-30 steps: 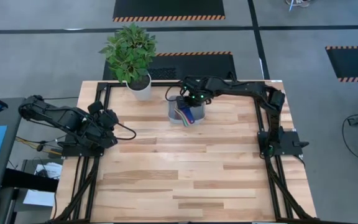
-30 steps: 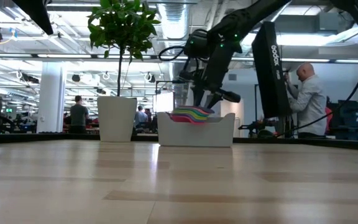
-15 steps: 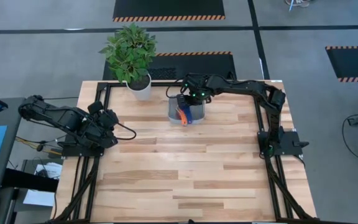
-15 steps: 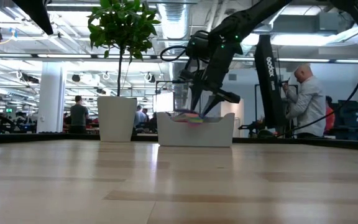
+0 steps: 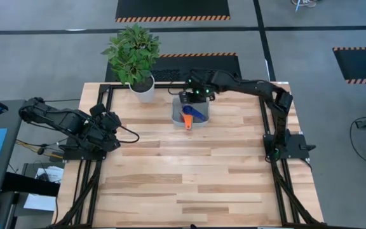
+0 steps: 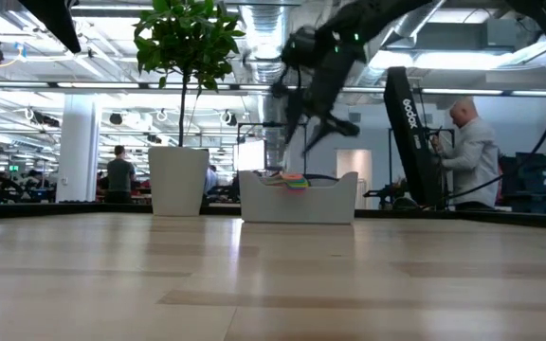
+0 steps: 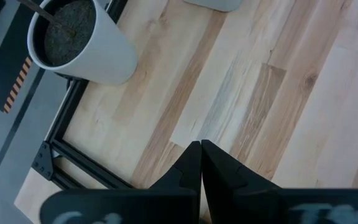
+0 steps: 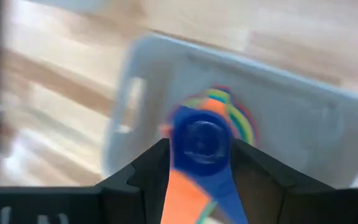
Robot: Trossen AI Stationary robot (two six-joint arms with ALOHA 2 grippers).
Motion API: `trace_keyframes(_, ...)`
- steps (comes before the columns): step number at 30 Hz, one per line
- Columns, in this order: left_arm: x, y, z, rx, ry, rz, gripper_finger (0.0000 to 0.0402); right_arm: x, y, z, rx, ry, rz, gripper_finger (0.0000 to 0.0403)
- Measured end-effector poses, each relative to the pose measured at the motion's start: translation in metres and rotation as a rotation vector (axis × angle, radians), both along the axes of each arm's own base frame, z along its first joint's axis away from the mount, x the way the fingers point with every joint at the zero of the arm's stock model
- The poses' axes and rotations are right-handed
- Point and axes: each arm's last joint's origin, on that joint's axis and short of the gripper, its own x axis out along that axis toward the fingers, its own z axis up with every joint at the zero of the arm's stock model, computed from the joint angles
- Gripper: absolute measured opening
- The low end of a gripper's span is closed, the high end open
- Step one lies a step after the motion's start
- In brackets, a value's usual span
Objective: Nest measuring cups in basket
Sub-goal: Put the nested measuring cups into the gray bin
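Right gripper [image 5: 194, 97] hangs above the far end of the basket [image 5: 177, 118], its 2 fingers [image 8: 143, 171] spread apart and holding nothing; the right wrist view looks down between them onto the cups. In the low view this gripper [image 6: 313, 121] is clear of the basket's rim [image 6: 344, 178], with open air between its tips and the cups.

Inside the basket sit the measuring cups [image 8: 202, 137], stacked one in another. The dark blue cup [image 8: 201, 141] is on top, with an orange cup's handle [image 8: 188, 194] just under it and rims of green, yellow and red showing around the edge. From above, the dark blue handle [image 5: 197, 112] and the orange handle [image 5: 187, 119] fan out toward the near side of the basket. In the low view only a thin band of coloured rims [image 6: 292, 179] shows over the basket's front wall [image 6: 299, 202].

Left gripper [image 7: 200, 163] waits near the table's left edge [image 5: 89, 102], fingers pressed together and empty. A white plant pot [image 5: 142, 90] with a leafy plant [image 5: 132, 51] stands at the far edge, just beside the basket's left.
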Motion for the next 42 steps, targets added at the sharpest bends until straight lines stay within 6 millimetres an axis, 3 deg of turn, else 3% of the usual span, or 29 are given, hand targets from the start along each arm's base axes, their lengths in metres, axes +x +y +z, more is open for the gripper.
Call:
trace_keyframes(5, 0.000, 0.000, 0.000, -0.001, 0.000, -0.001, 0.0000, 0.001, 0.000, 0.046, -0.057, -0.008, 0.075, 0.0174)
trace_keyframes(9, 0.000, 0.000, 0.000, -0.018, 0.007, -0.003, 0.0000, -0.008, 0.005, 0.063, -0.123, 0.116, 0.064, 0.0157)
trace_keyframes(13, 0.000, 0.000, 0.000, -0.017, 0.006, -0.003, 0.0000, -0.015, 0.015, 0.056, -0.088, 0.233, 0.081, 0.0130)
trace_keyframes(19, 0.000, 0.000, 0.000, -0.009, 0.004, -0.003, 0.0000, -0.006, 0.033, 0.031, -0.125, 0.316, 0.135, 0.0081)
trace_keyframes(26, 0.000, 0.000, 0.000, -0.008, 0.005, -0.004, 0.0000, -0.011, 0.033, 0.008, -0.202, 0.422, 0.168, 0.0011)
trace_keyframes(35, 0.000, 0.000, 0.000, -0.009, 0.005, -0.004, 0.0000, -0.009, 0.035, -0.011, -0.213, 0.409, 0.179, 0.0007)
trace_keyframes(42, 0.000, 0.000, 0.000, -0.011, 0.003, -0.001, 0.0000, -0.007, 0.033, -0.011, -0.274, 0.409, 0.152, 0.0011)
